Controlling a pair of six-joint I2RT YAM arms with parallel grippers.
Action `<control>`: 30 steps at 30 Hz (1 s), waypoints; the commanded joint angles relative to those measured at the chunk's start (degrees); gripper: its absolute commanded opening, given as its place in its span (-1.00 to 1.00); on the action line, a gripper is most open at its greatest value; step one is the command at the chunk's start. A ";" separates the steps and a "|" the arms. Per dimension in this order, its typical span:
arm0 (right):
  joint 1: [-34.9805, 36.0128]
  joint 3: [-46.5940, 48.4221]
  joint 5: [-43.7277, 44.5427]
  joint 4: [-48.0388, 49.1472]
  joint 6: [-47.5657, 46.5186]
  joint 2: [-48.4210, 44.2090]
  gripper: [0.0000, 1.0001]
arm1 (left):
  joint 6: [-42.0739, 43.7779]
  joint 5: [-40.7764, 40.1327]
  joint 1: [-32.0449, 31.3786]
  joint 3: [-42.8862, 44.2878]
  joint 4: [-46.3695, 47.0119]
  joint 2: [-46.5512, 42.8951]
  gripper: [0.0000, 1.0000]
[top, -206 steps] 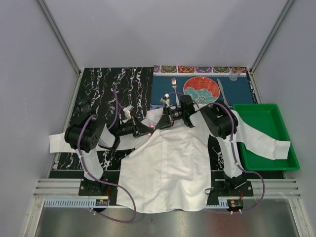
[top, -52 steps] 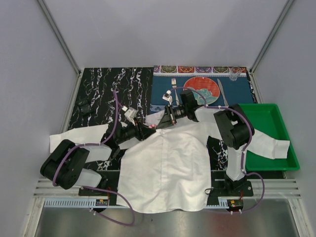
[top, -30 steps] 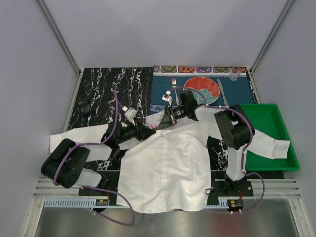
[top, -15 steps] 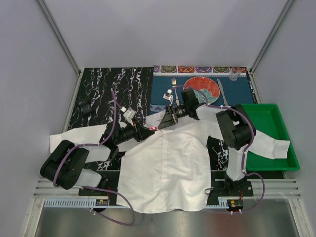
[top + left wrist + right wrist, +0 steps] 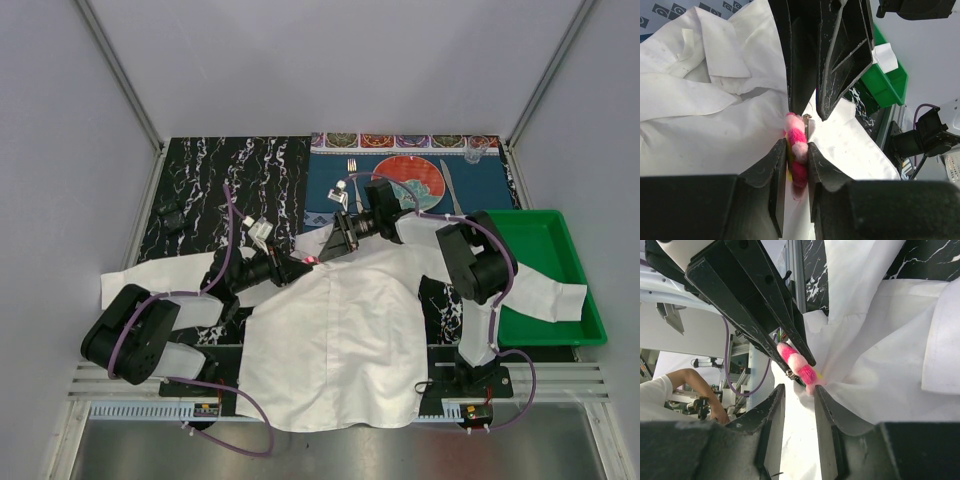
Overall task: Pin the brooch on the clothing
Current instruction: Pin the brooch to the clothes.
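The white shirt (image 5: 340,330) lies spread on the table, collar towards the far side. The brooch (image 5: 313,259), a fuzzy pink-red flower with a little yellow, is pinched edge-on in my left gripper (image 5: 303,264) just above the shirt near the collar. In the left wrist view my left gripper (image 5: 796,145) is shut on the brooch (image 5: 796,152), with a metal pin part showing at its top. My right gripper (image 5: 337,243) faces it, tips almost at the brooch. In the right wrist view my right gripper (image 5: 797,390) stands slightly apart, with the shirt (image 5: 890,340) against one finger and the brooch (image 5: 797,365) just ahead.
A red-and-teal plate (image 5: 408,180), fork (image 5: 352,180) and knife (image 5: 450,188) lie on a blue mat behind the grippers. A green tray (image 5: 540,275) at the right holds the shirt's right sleeve. The black marbled surface (image 5: 200,180) is at the left.
Over the past seconds the left arm's elbow has swung down to the near left. The two grippers have stayed tip to tip at the collar, with hardly any shift in the last second.
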 commanded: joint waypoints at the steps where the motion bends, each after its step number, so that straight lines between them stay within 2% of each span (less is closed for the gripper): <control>1: 1.74 2.23 -1.78 2.34 -0.82 -1.06 -0.31 | -0.55 1.41 0.32 0.44 5.75 -1.35 -1.00; 2: 2.00 2.14 -1.79 2.52 -0.73 -1.15 -0.31 | -0.46 1.23 0.32 0.53 5.75 -1.35 -1.00; 4: 2.35 2.14 -1.70 2.52 -0.82 -1.06 -0.48 | -0.38 0.97 0.41 0.62 5.75 -1.35 -1.00; 9: 2.79 2.32 -2.05 2.25 -0.81 -0.62 -0.66 | -0.46 1.05 0.41 0.79 5.75 -1.44 -1.00; 11: 2.79 2.32 -2.22 1.91 -0.99 -0.62 -0.87 | -0.46 1.23 0.50 0.71 5.75 -1.53 -1.00; 13: 2.79 2.41 -2.05 1.73 -1.08 -0.62 -1.00 | -0.38 2.02 0.50 0.44 5.75 -1.70 -1.00; 16: 2.79 2.58 -1.43 1.38 -0.99 -0.71 -1.00 | 0.41 2.37 0.58 0.44 5.49 -2.05 -1.00; 23: 2.79 2.76 -0.56 0.24 -1.08 -0.97 -1.00 | 0.68 3.69 1.29 0.44 4.78 -2.76 -0.64; 24: 2.79 2.84 -0.47 -0.29 -0.99 -1.06 -1.00 | 0.85 4.30 1.37 0.44 4.78 -2.76 -0.44; 30: 2.79 3.46 0.24 -3.28 -0.99 -0.97 -1.00 | 1.03 6.42 1.46 0.26 5.23 -2.85 -0.09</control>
